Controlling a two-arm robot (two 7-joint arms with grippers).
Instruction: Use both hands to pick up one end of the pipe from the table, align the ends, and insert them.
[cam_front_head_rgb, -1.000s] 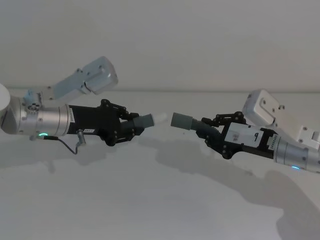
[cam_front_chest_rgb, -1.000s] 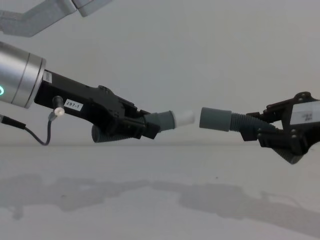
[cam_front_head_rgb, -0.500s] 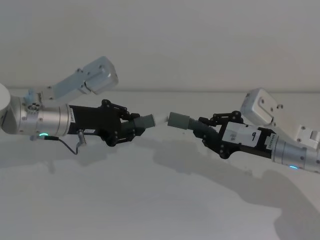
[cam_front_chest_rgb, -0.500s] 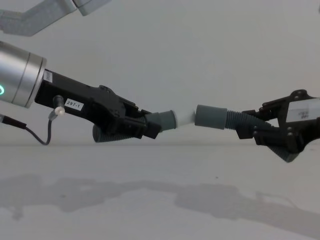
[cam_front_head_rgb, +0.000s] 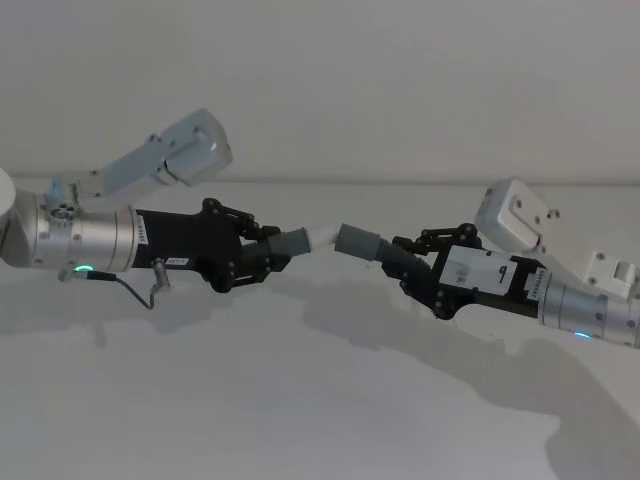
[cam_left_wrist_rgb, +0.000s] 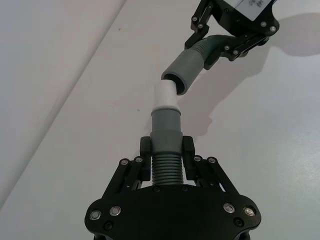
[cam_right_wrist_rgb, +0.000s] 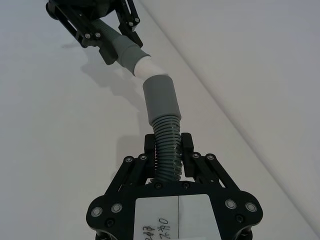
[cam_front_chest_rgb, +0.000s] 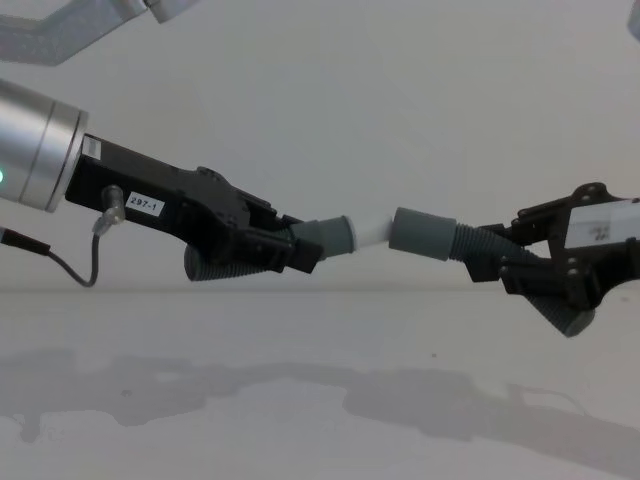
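Both pipe pieces hang in the air above the white table (cam_front_head_rgb: 300, 400). My left gripper (cam_front_head_rgb: 262, 255) (cam_left_wrist_rgb: 166, 150) is shut on the ribbed part of one piece (cam_left_wrist_rgb: 166, 130). That piece's whitish tip (cam_front_chest_rgb: 372, 230) (cam_left_wrist_rgb: 165, 95) points to the right. The ribbed part of the other piece is clamped in my right gripper (cam_front_head_rgb: 410, 268) (cam_right_wrist_rgb: 167, 147), which is shut. Its open grey socket (cam_front_chest_rgb: 422, 233) (cam_right_wrist_rgb: 161, 97) faces left. The tip meets the socket's mouth at a slight angle, with its very end just inside the rim.
A pale wall rises behind the table's far edge (cam_front_head_rgb: 320, 181). Shadows of both arms lie on the bare surface below them.
My right gripper has carried the socket leftward, closing the gap. The whitish tip, clear of the socket a second ago, now touches its mouth. The left gripper has barely moved.
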